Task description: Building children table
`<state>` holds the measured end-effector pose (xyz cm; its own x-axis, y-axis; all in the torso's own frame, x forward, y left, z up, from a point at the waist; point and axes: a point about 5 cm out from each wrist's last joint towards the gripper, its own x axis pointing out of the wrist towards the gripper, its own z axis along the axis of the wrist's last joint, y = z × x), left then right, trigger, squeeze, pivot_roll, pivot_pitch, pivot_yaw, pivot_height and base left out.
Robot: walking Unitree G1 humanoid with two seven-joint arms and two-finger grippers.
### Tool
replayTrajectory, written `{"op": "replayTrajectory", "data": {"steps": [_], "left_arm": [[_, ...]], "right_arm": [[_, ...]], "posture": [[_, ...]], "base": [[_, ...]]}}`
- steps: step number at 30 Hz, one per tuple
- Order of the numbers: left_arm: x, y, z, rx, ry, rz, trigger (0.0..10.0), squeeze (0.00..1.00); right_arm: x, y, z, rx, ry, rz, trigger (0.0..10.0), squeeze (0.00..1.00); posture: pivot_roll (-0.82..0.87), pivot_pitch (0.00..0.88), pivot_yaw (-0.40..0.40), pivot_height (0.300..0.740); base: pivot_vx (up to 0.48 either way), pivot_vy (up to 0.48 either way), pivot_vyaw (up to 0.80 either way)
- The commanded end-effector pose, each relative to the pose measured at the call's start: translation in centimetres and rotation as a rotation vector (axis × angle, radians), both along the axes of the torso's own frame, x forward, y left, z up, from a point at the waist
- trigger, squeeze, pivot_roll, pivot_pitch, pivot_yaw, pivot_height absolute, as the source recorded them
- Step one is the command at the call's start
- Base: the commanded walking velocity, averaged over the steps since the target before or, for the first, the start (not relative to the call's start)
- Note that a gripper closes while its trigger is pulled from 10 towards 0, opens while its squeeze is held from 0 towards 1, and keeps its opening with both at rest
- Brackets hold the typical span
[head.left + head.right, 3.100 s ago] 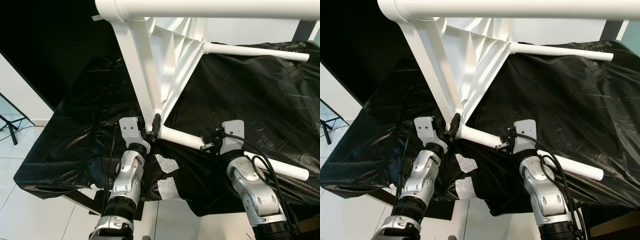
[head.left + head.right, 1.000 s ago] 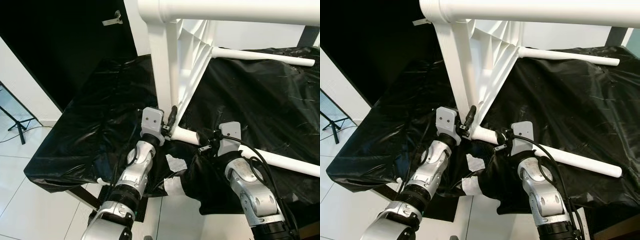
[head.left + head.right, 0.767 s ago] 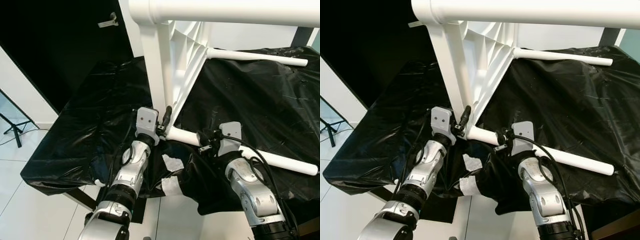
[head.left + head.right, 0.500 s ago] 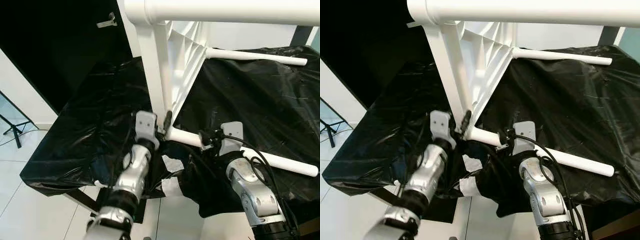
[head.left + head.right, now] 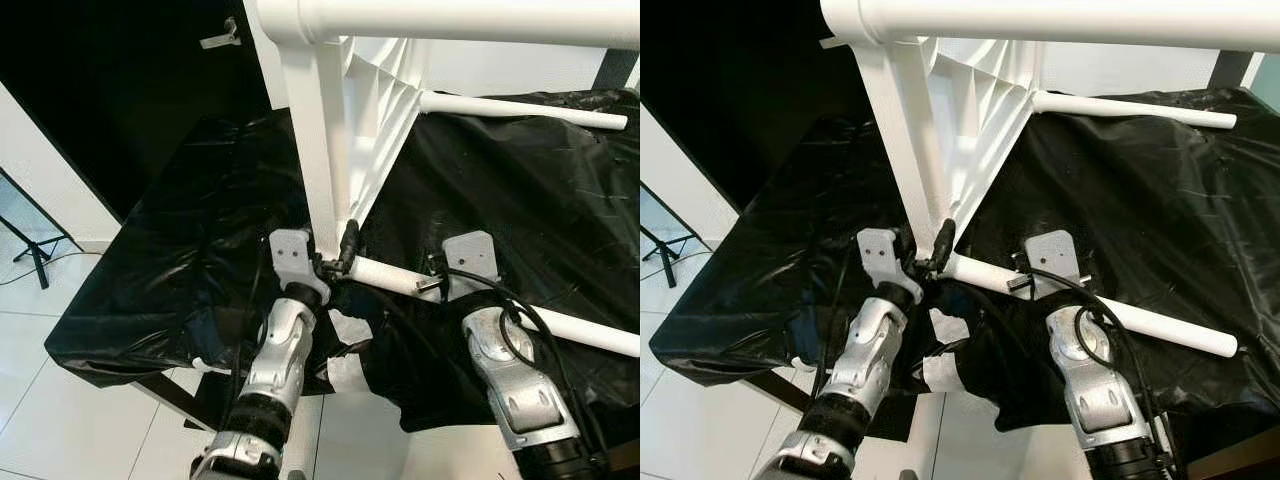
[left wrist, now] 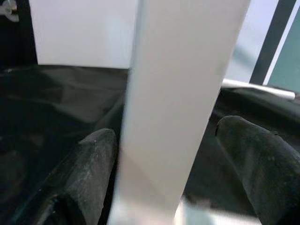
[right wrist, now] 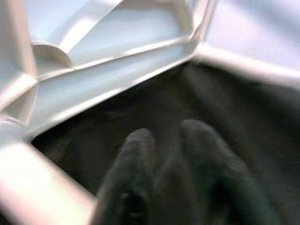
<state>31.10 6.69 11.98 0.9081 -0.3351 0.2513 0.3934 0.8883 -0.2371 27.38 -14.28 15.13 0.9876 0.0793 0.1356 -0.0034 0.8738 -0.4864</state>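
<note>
i've got my left gripper (image 5: 338, 262) spread around the children table's (image 5: 345, 120) edge just above the counter (image 5: 180, 250), right gripper (image 7: 173, 164) slightly open beside the lower leg (image 5: 400, 279), so with no firm pinch, the table could slip and topple.

No readable text, label, brand, number or sign appeared on anything in these views

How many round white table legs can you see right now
3, perhaps more hidden. One leg crosses the top of the head view, one lies out over the black sheet at the back, and one runs along the near edge by the right pincer.
</note>
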Motion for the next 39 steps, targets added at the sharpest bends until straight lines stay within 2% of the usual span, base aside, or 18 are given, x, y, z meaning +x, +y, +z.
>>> {"op": "replayTrajectory", "data": {"steps": [1, 2, 4, 6, 7, 10, 13, 15, 17, 20, 22, 23, 26, 28, 29, 36, 38, 39], "left_arm": [[-0.5, 1.1, -1.1, 0.044, 0.009, -0.039, 10.0, 0.00], [-0.5, 1.1, -1.1, 0.044, 0.009, -0.039, 10.0, 0.00], [-1.0, 2.0, -2.1, 0.088, 0.027, -0.041, 10.0, 0.00], [-1.1, 2.1, -2.2, 0.097, 0.028, -0.045, 10.0, 0.00], [-1.1, 2.1, -2.3, 0.106, 0.028, -0.051, 10.0, 0.00], [-1.1, 1.8, -1.9, 0.115, 0.012, -0.093, 10.0, 0.00], [-2.3, 0.0, -1.9, 0.127, 0.017, -0.372, 10.0, 0.00], [-2.6, -0.3, -1.9, 0.129, 0.019, -0.416, 10.0, 0.00], [-3.6, -0.8, -2.3, 0.179, 0.016, -0.576, 10.0, 0.00], [-3.6, -0.8, -2.3, 0.179, 0.016, -0.576, 10.0, 0.00], [-4.1, -1.0, -2.3, 0.204, 0.018, -0.681, 10.0, 0.00], [-4.1, -1.0, -2.3, 0.204, 0.018, -0.681, 10.0, 0.00], [-4.6, -1.4, -1.7, 0.158, 0.035, -0.787, 10.0, 0.00], [-4.6, -1.4, -1.7, 0.158, 0.035, -0.787, 10.0, 0.00], [-5.0, -1.5, -1.5, 0.127, 0.050, -0.837, 10.0, 0.00], [-5.3, -2.4, -0.7, 0.077, 0.034, -0.851, 10.0, 0.00], [-4.2, -4.1, 0.1, 0.017, 0.003, -0.801, 10.0, 0.00], [-4.2, -4.1, 0.1, 0.017, 0.003, -0.801, 10.0, 0.00]], "right_arm": [[-0.4, 0.4, 0.5, -0.109, -0.068, -0.015, 10.0, 1.00], [-0.4, 0.4, 0.5, -0.109, -0.068, -0.015, 10.0, 1.00], [-0.7, -0.6, 0.4, -0.238, -0.124, -0.070, 10.0, 1.00], [-0.8, -0.9, 0.3, -0.272, -0.137, -0.085, 10.0, 1.00], [-0.8, -1.2, 0.0, -0.287, -0.133, -0.092, 10.0, 0.00], [-1.1, -1.6, -0.9, -0.285, -0.097, -0.101, 10.0, 0.00], [-1.7, -2.4, -2.3, -0.223, -0.010, -0.128, 10.0, 0.00], [-1.8, -2.5, -2.5, -0.216, 0.001, -0.132, 10.0, 0.00], [-1.9, -2.6, -2.7, -0.201, 0.013, -0.149, 10.0, 0.00], [-1.9, -2.6, -2.7, -0.201, 0.013, -0.149, 10.0, 0.00], [-1.7, -2.7, -2.5, -0.190, 0.010, -0.169, 10.0, 0.00], [-1.7, -2.7, -2.5, -0.190, 0.010, -0.169, 10.0, 0.00], [-1.5, -2.8, -2.4, -0.183, 0.006, -0.186, 10.0, 0.00], [-1.5, -2.8, -2.4, -0.183, 0.006, -0.186, 10.0, 0.00], [-1.6, -2.8, -2.5, -0.182, 0.009, -0.190, 10.0, 0.00], [-1.7, -2.9, -2.9, -0.174, 0.027, -0.189, 10.0, 0.00], [-1.5, -3.1, -2.5, -0.152, 0.019, -0.197, 10.0, 0.00], [-1.5, -3.1, -2.5, -0.152, 0.019, -0.197, 10.0, 0.00]], "posture": [[0.07, 0.000, 0.128, 0.740], [0.07, 0.000, 0.128, 0.740], [0.07, 0.000, 0.124, 0.740], [0.07, 0.000, 0.124, 0.740], [0.07, 0.000, 0.122, 0.740], [0.08, 0.000, 0.119, 0.740], [0.07, 0.000, 0.119, 0.740], [0.07, 0.000, 0.119, 0.740], [0.06, 0.000, 0.125, 0.740], [0.06, 0.000, 0.125, 0.740], [0.05, 0.000, 0.130, 0.740], [0.05, 0.000, 0.130, 0.740], [0.04, 0.000, 0.132, 0.740], [0.04, 0.000, 0.132, 0.740], [0.04, 0.000, 0.132, 0.740], [0.05, 0.000, 0.129, 0.740], [0.05, 0.000, 0.130, 0.740], [0.05, 0.000, 0.130, 0.740]], "base": [[0.000, 0.000, 0.00], [0.000, 0.000, 0.00], [0.000, 0.000, 0.00], [0.000, 0.000, 0.00], [0.000, 0.000, 0.00], [0.000, 0.000, 0.00], [0.000, 0.000, 0.00], [0.000, 0.000, 0.00], [0.000, 0.000, 0.00], [0.000, 0.000, 0.00], [0.000, 0.000, 0.00], [0.000, 0.000, 0.00], [0.000, 0.000, 0.00], [0.000, 0.000, 0.00], [0.000, 0.000, 0.00], [0.000, 0.000, 0.00], [0.000, 0.000, 0.00], [0.000, 0.000, 0.00]]}}
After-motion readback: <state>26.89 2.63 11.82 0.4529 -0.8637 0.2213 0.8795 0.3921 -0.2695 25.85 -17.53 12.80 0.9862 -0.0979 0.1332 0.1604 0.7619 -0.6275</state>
